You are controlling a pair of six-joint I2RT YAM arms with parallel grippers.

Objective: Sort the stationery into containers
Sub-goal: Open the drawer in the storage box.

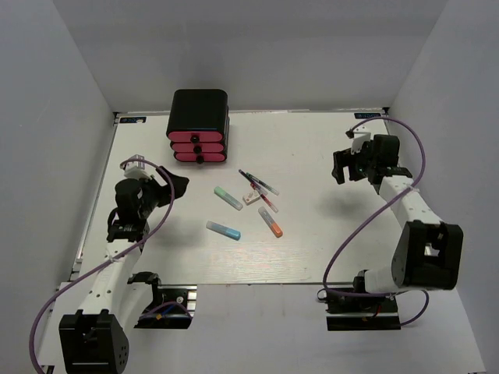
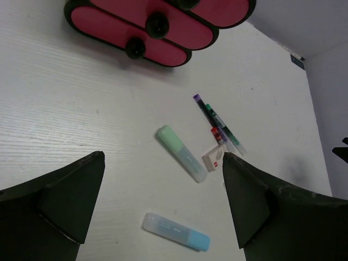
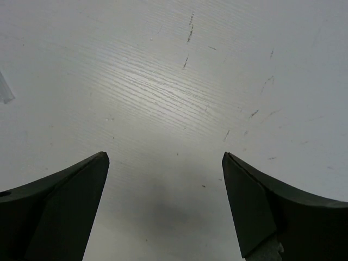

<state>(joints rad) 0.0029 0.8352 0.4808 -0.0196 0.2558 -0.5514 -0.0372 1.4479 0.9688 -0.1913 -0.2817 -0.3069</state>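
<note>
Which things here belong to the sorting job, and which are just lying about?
Job: green-capped tube, blue-ended tube, orange-ended marker, pens, white block, pink-drawer cabinet.
Lying about: nothing loose shows, only the table itself.

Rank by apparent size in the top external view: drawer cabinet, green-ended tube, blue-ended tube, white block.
Largest: drawer cabinet.
Next: green-ended tube and blue-ended tube, too alike to rank.
Smallest: white block.
</note>
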